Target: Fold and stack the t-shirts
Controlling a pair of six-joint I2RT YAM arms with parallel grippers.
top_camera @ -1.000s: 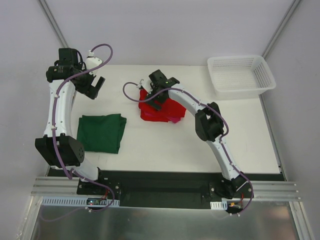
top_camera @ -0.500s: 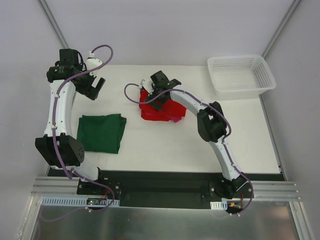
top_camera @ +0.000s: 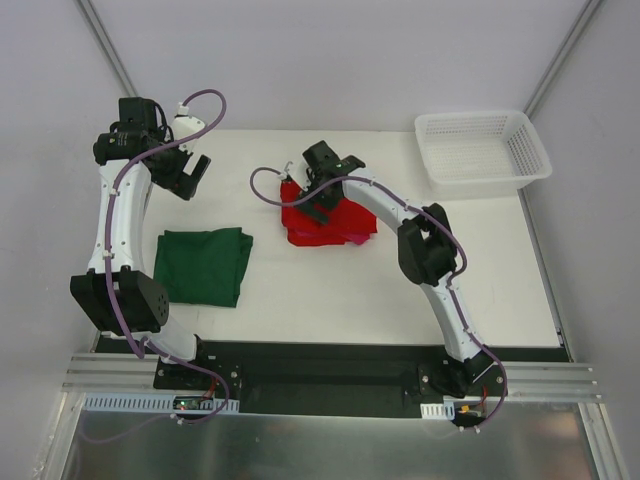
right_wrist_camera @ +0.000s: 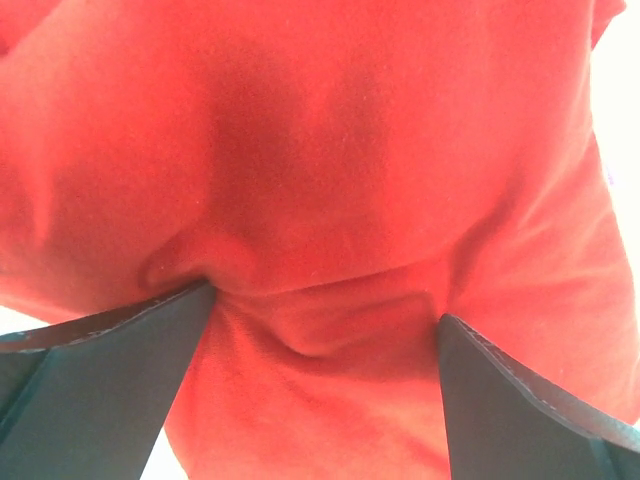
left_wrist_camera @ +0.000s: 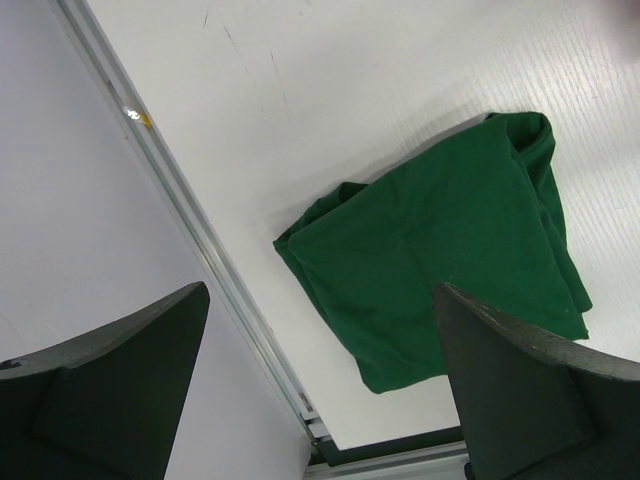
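The dark green t-shirt (top_camera: 203,265) lies folded on the left of the white table, and also shows in the left wrist view (left_wrist_camera: 450,270). The bright red t-shirt (top_camera: 330,225) lies crumpled at the table's middle back. My right gripper (top_camera: 312,197) is open and pressed down into the red t-shirt's left part. In the right wrist view the red cloth (right_wrist_camera: 320,150) bulges between the spread jaws of this gripper (right_wrist_camera: 325,305). My left gripper (top_camera: 186,172) is open and empty, raised above the table's back left corner, apart from the green shirt; its own view shows it open too (left_wrist_camera: 320,300).
A white plastic mesh basket (top_camera: 490,180) stands at the back right corner. The table's left edge has a metal rail (left_wrist_camera: 200,240). The black base strip (top_camera: 320,355) runs along the near edge.
My right gripper has shifted slightly to the right on the red t-shirt, and the cloth shifted a little with it. The left arm has barely moved.
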